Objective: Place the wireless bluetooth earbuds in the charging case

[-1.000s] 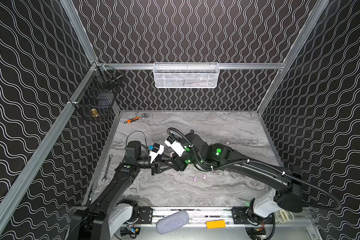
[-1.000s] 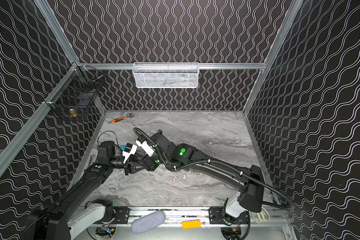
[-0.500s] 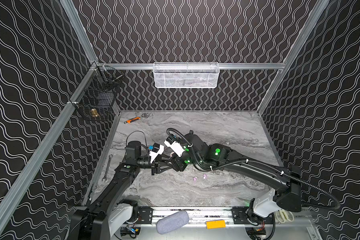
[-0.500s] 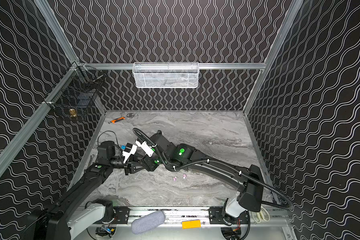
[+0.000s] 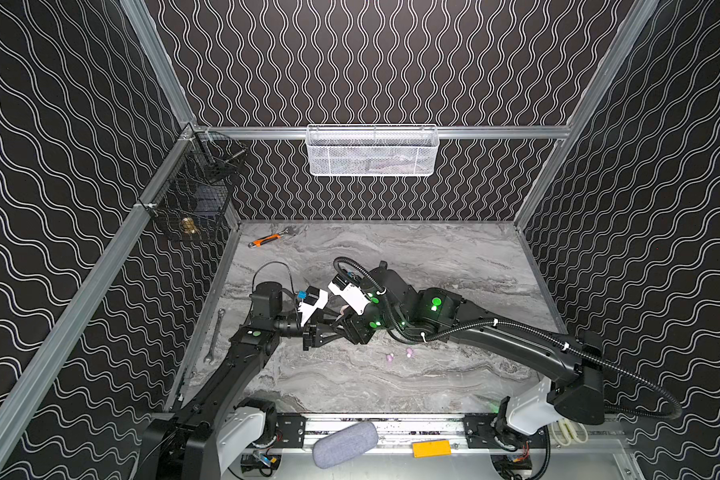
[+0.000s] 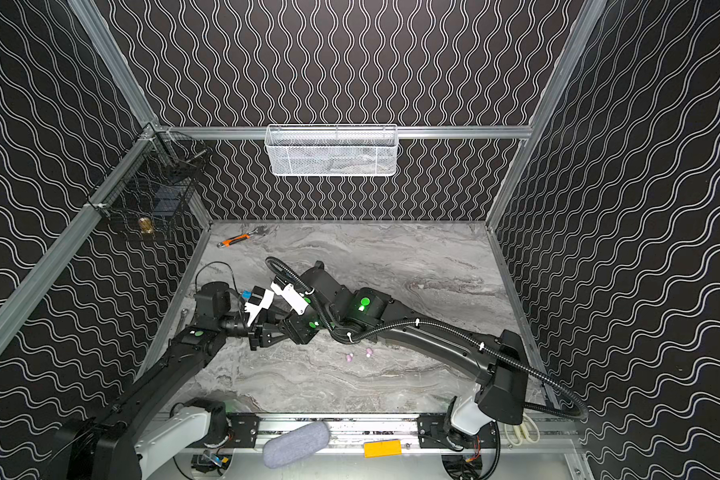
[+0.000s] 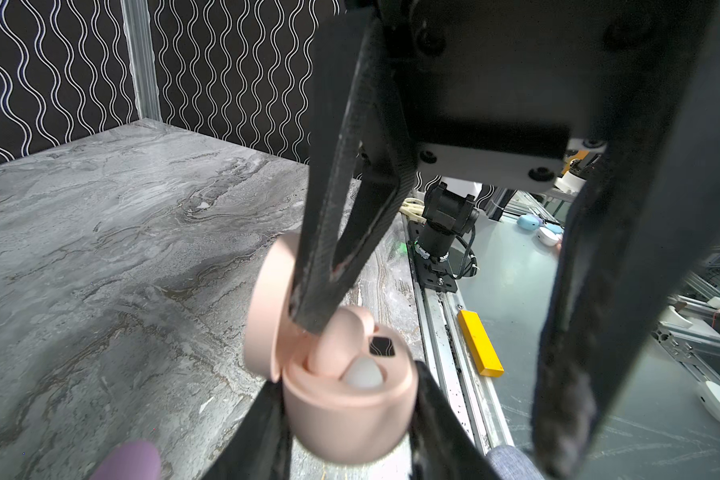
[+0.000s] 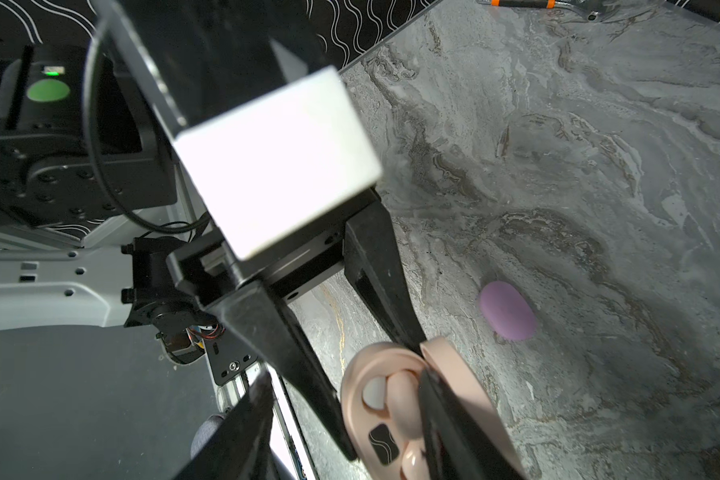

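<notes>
Almost nothing has shifted since the earlier frames: both arms stay knotted together left of centre in both top views, and the right tool (image 8: 344, 376) has only narrowed a hair. Its jaws stand about half apart and grip nothing. One finger (image 7: 314, 266) reaches down into the open charging case (image 7: 346, 428) and bears on a peach bud (image 7: 335, 349) that sits proud of its well, just in front of the raised lid (image 7: 267, 307). Beside that bud shows a whitish dome (image 7: 361, 374); whether it is a second bud or a soft tip I cannot tell. The left tool (image 7: 346, 409) is clamped on the case's lower half, low in the left wrist frame. Two lilac buds (image 5: 389, 356) lie loose on the surface (image 5: 433, 257) at lower centre of both top views, apart from the case. What looks like a closed lilac case (image 8: 507, 309) lies at the right of the right wrist frame. By my reckoning the peach case is nearly filled: that bud wants seating and the lid shutting, while the lilac pair is untouched.
</notes>
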`<state>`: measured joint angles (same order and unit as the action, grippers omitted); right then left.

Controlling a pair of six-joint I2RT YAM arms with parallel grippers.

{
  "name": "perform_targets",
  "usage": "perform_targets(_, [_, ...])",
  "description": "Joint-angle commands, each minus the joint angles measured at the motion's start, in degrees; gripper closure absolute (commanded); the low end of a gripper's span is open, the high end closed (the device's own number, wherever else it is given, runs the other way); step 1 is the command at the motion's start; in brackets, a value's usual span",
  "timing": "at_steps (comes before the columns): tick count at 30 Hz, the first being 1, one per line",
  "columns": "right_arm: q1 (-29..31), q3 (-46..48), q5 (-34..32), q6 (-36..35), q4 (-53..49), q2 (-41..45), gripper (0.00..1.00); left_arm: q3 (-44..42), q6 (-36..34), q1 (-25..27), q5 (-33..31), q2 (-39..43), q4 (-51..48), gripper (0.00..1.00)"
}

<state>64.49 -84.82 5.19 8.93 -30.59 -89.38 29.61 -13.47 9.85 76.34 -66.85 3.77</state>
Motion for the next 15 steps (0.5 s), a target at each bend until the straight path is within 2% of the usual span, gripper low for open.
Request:
perform_targets(1, [0.1,0.0,0.0,-0.2,0.8,0.3,0.42,0.5,0.0,0.1,0.7,0.0,1.4,0.98])
perform_targets(15, [0.3,-0.2,1.9,-0.1,0.8,0.7,0.43,0.4,-0.1,0.0,0.4,0.0,1.4,0.98])
